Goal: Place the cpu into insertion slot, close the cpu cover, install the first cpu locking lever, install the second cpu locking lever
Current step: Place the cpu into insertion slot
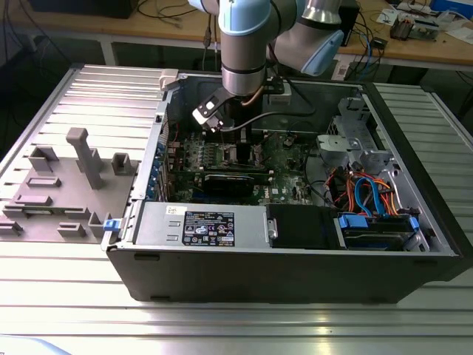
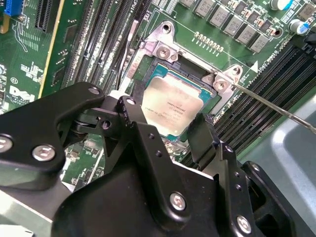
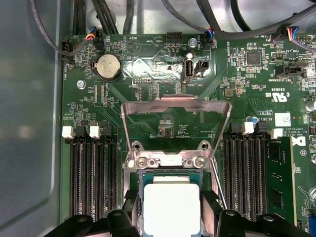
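Note:
The cpu, a silvery square chip with a green edge, lies low in the motherboard socket. In both wrist views my gripper straddles it, with one black finger beside each of two opposite edges, but it is still part open around the chip. The cpu cover, a thin silvery frame, stands swung up on its hinge beyond the socket. A thin locking lever sticks out unlatched beside the socket. In the exterior view the gripper reaches down into the open computer case.
Black memory slots flank the socket on both sides. A long black card lies across the board. Cables and drive bays fill the case's side at the exterior view's right. A grey fixture plate lies outside the case.

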Action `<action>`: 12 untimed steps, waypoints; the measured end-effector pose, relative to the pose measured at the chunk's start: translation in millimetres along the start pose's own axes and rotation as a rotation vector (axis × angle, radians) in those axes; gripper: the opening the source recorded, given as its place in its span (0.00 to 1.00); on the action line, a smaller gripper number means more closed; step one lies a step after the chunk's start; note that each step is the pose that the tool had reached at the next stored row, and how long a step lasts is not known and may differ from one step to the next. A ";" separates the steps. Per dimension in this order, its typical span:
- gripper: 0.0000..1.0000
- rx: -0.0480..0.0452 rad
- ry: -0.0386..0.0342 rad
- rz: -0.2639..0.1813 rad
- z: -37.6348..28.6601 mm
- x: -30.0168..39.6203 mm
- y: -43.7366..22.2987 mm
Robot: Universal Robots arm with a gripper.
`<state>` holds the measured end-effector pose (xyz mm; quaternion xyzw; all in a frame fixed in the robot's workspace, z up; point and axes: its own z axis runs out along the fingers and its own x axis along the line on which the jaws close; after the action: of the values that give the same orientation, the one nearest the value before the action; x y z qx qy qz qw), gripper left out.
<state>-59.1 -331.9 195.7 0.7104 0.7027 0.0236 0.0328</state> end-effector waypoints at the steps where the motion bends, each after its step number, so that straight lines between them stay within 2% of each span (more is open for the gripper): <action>1: 0.62 0.0000 0.0000 0.000 0.0 0.0 0.0; 6: 0.62 -0.0003 0.0001 0.001 -1.1 0.1 0.1; 12: 0.62 -0.0002 -0.0002 0.001 -8.0 0.0 0.6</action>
<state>-59.1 -331.8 203.8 0.7106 0.7024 0.0237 0.0329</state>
